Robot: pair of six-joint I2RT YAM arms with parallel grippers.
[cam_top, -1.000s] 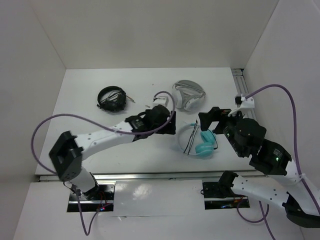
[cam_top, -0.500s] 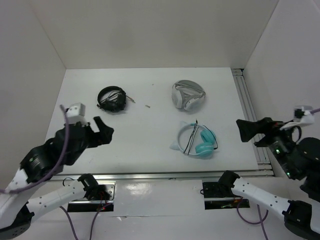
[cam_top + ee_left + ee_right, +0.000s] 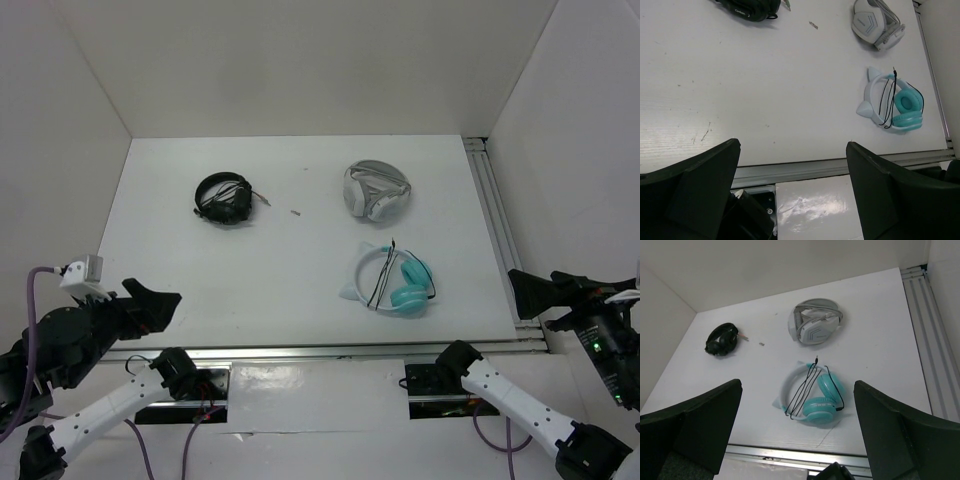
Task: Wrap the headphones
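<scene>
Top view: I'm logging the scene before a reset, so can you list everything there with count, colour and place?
teal headphones: 1, teal cups, white band, thin black cable lying across it; right of centre, towards the near edge
black headphones: 1, black; far left part of the table
grey headphones: 1, white-grey; far side, right of centre
scrap: 1, small and dark, too small to identify; between the black and grey headphones
table: 1, white; walled on three sides
rail: 1, silver; along the table's right edge
left claw: 1, black, open, holding nothing; near left corner
right claw: 1, black, open, holding nothing; near right corner
</scene>
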